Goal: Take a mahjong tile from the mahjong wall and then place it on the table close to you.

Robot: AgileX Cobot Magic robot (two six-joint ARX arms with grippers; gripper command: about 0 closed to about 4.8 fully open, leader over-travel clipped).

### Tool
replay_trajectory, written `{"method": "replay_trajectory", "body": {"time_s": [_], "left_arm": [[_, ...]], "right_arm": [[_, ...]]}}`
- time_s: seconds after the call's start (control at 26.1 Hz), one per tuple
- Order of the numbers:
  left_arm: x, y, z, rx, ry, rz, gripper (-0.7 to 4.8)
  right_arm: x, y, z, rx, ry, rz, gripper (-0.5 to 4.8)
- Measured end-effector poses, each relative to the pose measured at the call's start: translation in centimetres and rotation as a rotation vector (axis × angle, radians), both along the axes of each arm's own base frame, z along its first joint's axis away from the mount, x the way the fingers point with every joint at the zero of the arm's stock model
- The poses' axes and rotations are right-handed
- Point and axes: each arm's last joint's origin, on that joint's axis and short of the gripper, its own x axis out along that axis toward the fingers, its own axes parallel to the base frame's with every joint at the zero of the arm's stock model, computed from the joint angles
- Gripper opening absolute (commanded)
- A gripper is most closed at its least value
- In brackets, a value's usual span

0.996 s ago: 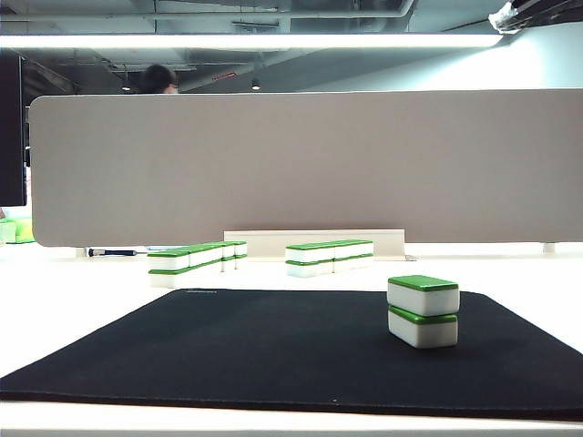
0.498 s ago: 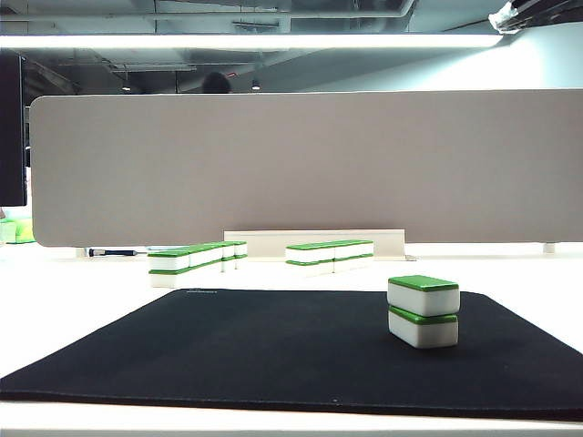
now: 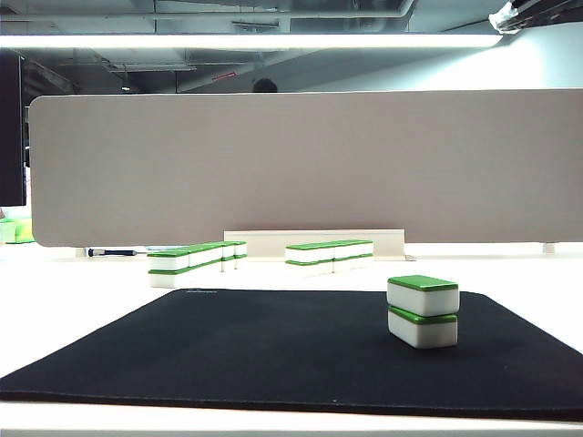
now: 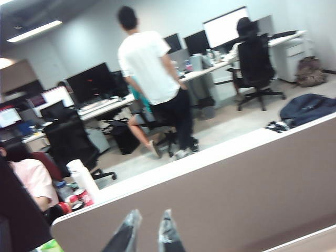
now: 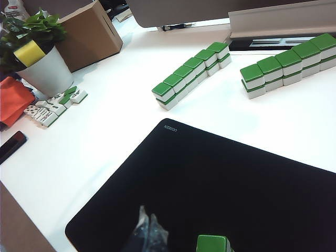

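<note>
The left gripper (image 4: 148, 231) points over the partition (image 4: 220, 199), fingers nearly together, empty. The right gripper (image 5: 147, 231) hovers over the mat (image 5: 220, 184), fingers together, empty. The mahjong wall (image 3: 196, 259) sits far back — untouched. Next: reach for 1 tile.

The mahjong wall (image 3: 197, 263) lies on the white table (image 3: 82, 300) just beyond the far edge of the black mat, in two low rows (image 5: 191, 75) (image 5: 287, 64) of white tiles with green backs, stacked two high and end to end, with a gap between the rows.
</note>
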Motion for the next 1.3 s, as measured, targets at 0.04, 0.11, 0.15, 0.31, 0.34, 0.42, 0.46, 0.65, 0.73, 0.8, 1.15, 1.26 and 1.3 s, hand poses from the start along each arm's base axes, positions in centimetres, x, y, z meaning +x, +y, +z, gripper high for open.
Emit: {"method": "replay_trajectory", "body": {"time_s": [0.04, 0.11, 0.15, 0.31, 0.34, 0.42, 0.46, 0.65, 0.73, 0.8, 1.15, 1.26, 1.3], "left_arm": [[0.0, 0.0, 0.0, 0.004, -0.003, 0.006, 0.51], [0.0, 0.0, 0.0, 0.008, 0.0, 0.01, 0.51], [0.0, 0.1, -0.1, 0.013, 0.005, 0.012, 0.51], [0.4, 1.1, -0.7, 0.036, 0.068, 0.049, 0.51], [0.6, 1.5, -1.0, 0.032, 0.086, 0.062, 0.51], [1.1, 2.5, -1.6, 0.009, 0.129, 0.072, 0.51], [1.7, 3.8, -2.2, -0.034, 0.176, 0.063, 0.51], [2.5, 5.9, -3.7, -0.117, 0.28, 0.024, 0.51], [3.0, 5.9, -4.7, -0.124, 0.325, 0.0, 0.51], [4.0, 5.8, -6.5, -0.123, 0.402, -0.005, 0.51], [4.8, 5.8, -7.1, -0.161, 0.432, -0.007, 0.52], [6.4, 5.7, -8.8, -0.166, 0.514, 0.0, 0.52], [7.1, 5.7, -9.8, -0.165, 0.559, 0.004, 0.52]], "right_arm": [[0.0, 0.0, 0.0, 0.0, 0.0, 0.0, -0.01], [0.0, 0.0, 0.0, 0.0, 0.0, 0.0, -0.01], [0.0, 0.0, 0.0, 0.0, 0.0, 0.0, -0.01], [0.0, 0.0, 0.0, 0.0, 0.0, 0.0, -0.01], [0.0, 0.0, 0.0, 0.0, 0.0, 0.0, -0.01], [0.0, 0.0, 0.0, 0.0, 0.0, -0.001, -0.01], [0.0, 0.0, 0.0, 0.0, 0.0, 0.0, -0.01], [0.0, 0.0, 0.0, -0.001, 0.0, -0.002, -0.01], [0.0, 0.0, 0.0, -0.001, 0.0, -0.002, -0.01], [0.0, 0.0, 0.0, -0.001, 0.001, -0.002, -0.01], [0.0, 0.0, 0.0, -0.001, 0.001, -0.002, -0.01], [0.0, 0.0, 0.0, -0.001, 0.001, -0.002, -0.01], [0.0, 0.0, 0.0, -0.001, 0.001, -0.002, -0.01]]}}
